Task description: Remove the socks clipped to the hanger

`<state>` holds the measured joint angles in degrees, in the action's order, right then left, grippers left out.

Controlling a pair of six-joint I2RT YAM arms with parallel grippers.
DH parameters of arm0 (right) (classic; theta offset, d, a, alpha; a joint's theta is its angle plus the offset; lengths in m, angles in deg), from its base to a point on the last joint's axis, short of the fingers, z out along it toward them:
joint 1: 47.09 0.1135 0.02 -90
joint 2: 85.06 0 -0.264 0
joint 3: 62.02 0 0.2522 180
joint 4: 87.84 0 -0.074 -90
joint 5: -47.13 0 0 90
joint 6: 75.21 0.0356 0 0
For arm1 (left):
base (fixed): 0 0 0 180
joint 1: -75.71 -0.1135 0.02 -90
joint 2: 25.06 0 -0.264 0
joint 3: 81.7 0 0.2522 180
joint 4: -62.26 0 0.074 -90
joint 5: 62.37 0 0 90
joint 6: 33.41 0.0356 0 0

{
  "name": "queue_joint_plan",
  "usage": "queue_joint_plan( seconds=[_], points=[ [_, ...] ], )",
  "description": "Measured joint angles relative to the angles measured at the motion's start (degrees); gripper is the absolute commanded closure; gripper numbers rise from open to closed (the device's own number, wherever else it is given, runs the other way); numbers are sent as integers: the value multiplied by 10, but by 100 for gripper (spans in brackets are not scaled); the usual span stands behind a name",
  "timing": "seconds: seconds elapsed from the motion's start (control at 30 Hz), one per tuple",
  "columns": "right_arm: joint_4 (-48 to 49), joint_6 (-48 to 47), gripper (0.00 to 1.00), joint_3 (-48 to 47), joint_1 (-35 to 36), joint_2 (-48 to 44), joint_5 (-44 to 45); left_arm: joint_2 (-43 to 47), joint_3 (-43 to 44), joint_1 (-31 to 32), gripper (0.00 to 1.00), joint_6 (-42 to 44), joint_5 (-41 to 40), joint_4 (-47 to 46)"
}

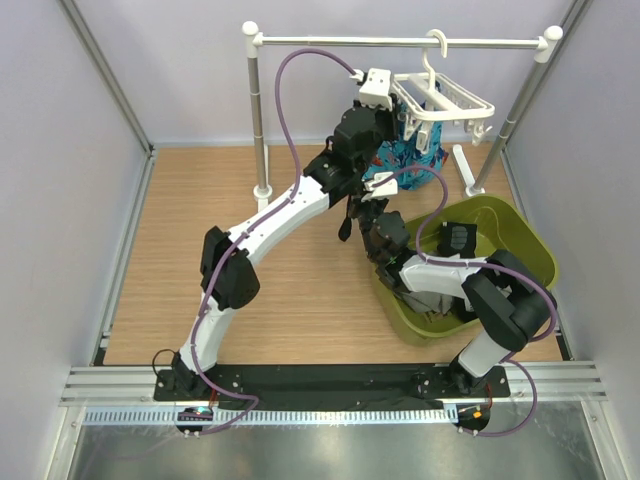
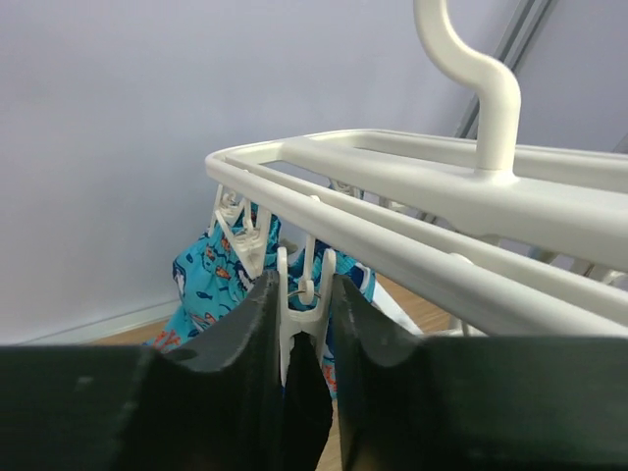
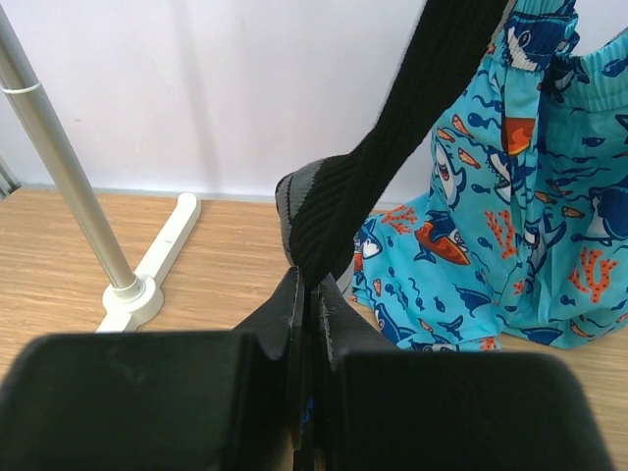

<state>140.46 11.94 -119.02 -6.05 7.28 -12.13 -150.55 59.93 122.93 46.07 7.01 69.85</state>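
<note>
- Top view: the hanger (image 1: 445, 100) is seen hooked on the white rail stand (image 1: 400, 42) at the far side, with the blue patterned cloth (image 1: 410, 160) dangling beneath it. The left gripper (image 1: 392, 100) is raised to the hanger's left edge. The right gripper (image 1: 365, 205) is held lower and nearer the bases, beside the green basin (image 1: 520, 240), in which loose socks (image 1: 455, 240) are lying. The left arm is judged the nearer to the clips.
- Left wrist view: a white clip peg (image 2: 299, 314) hanging from the frame's near bar is straddled by the left fingers (image 2: 245, 334), which appear pressed against both of its sides. A black sock (image 2: 306, 402) is held in the peg and hangs straight down between the jaws. The peg thus sits inside the claw, with its long axis vertical.
- Right wrist view: the right jaws are pressed together, pinching the lower end of a black sock, judged to be the same one. Its grey toe (image 3: 294, 196) is bunched just beside the pinch. From the claw, the sock's long axis runs up and to the right, out of frame toward the hanger, and it looks drawn fairly straight. The blue cloth is seen just behind it, and the stand's post stands well apart on the left.
- The release is judged to turn on this line: the peg is to be squeezed from the side while the sock is drawn down and away along its own length
</note>
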Motion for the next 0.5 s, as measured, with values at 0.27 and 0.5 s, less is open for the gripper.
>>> queue_joint_plan(
  seconds=[0.27, 0.5],
  points=[
    [-4, 0, 99, 0, 1, -1, 0, 0, 17, 1, 100, 3, -4, 6],
    [-5, 0, 99, 0, 1, -1, 0, 0, 25, 1, 100, 0, -3, 7]
  ],
)
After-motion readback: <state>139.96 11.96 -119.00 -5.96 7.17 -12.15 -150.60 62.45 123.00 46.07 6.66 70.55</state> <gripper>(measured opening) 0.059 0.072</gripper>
